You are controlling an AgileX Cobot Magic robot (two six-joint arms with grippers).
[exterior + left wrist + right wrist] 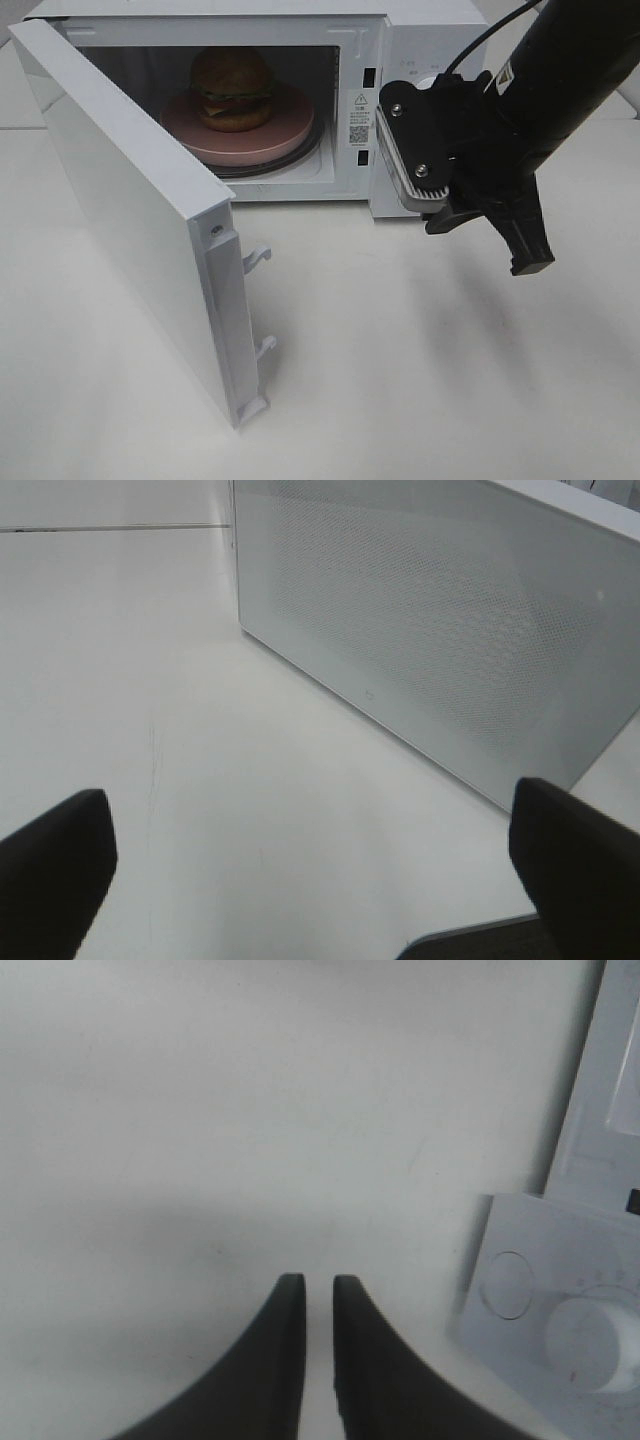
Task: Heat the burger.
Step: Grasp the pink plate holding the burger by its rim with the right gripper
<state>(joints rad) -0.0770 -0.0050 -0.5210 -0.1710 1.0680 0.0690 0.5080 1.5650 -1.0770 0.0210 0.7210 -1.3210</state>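
The burger [232, 88] stands upright on a round pink plate [275, 135] inside the open white microwave [420, 20]. My right gripper [531, 262] hangs in front of the microwave's control panel, fingers pointing down at the table, apart from the burger. In the right wrist view the right gripper [318, 1282] has its fingers almost together with nothing between them. My left gripper [308, 795] is open wide and empty, and faces the outer side of the microwave door [430, 630]. The left arm is out of the exterior high view.
The microwave door [130, 210] stands swung out toward the front left, with its latch hooks [258, 256] on the free edge. The control panel with a round knob [595, 1345] shows in the right wrist view. White table [420, 380] lies all around.
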